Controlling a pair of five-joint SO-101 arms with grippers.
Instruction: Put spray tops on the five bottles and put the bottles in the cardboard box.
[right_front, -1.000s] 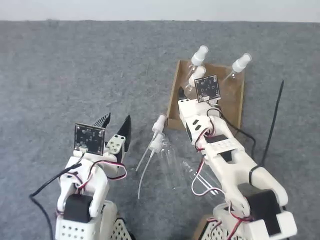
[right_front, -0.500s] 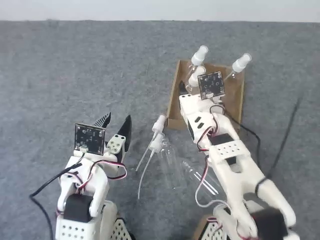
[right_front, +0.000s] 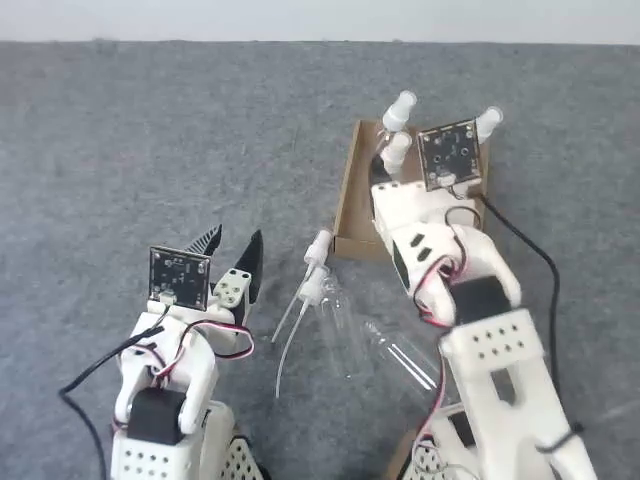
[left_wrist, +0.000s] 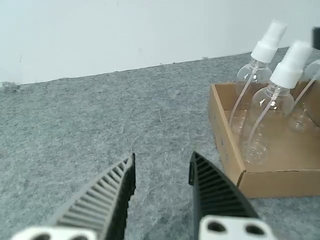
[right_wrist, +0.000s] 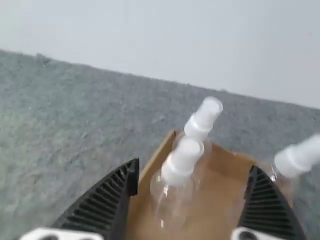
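The cardboard box (right_front: 346, 190) lies at the far right of the grey mat with three capped bottles standing in it (right_front: 397, 148) (right_front: 401, 105) (right_front: 487, 122). My right arm (right_front: 450, 155) stretches over the box. Its gripper (right_wrist: 192, 172) is open wide, and the nearest capped bottle (right_wrist: 181, 161) stands between the jaws, untouched. Two bare bottles (right_front: 340, 320) (right_front: 400, 350) lie on the mat in front of the box, beside two loose spray tops (right_front: 318, 245) (right_front: 310, 290) with long tubes. My left gripper (right_front: 232, 255) (left_wrist: 163, 162) is open and holds nothing, left of the loose tops.
The left wrist view shows the box (left_wrist: 227, 145) and its bottles (left_wrist: 272, 85) off to one side. A black cable (right_front: 548, 270) runs along the right of the mat. A pale wall rises behind the mat's far edge.
My right arm has risen higher over the box and shifted slightly right. The left arm has stayed still.
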